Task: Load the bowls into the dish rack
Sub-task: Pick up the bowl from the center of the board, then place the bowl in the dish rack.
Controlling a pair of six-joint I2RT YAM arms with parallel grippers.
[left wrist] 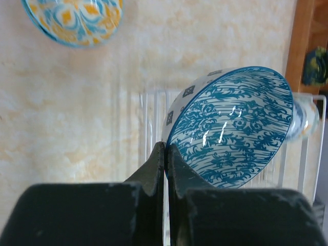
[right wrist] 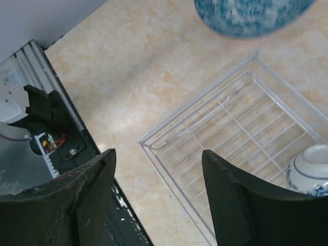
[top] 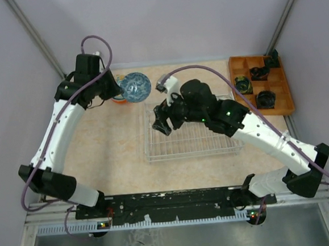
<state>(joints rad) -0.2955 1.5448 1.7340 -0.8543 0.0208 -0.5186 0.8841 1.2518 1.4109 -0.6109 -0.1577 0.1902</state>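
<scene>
The rack [top: 183, 147] is partly hidden by the right arm [top: 256, 128]; the black items [top: 265, 99] in the tray [top: 249, 58] are too small to be told. In the right wrist view a blurred blue bowl [right wrist: 251, 15] is cut off at the top, a white bowl [right wrist: 310, 171] at the right.

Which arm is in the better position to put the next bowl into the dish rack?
Left. The left gripper is shut on the rim of a blue-patterned bowl, held tilted near the far left corner of the dish rack. The right gripper is open and empty above the rack.
</scene>
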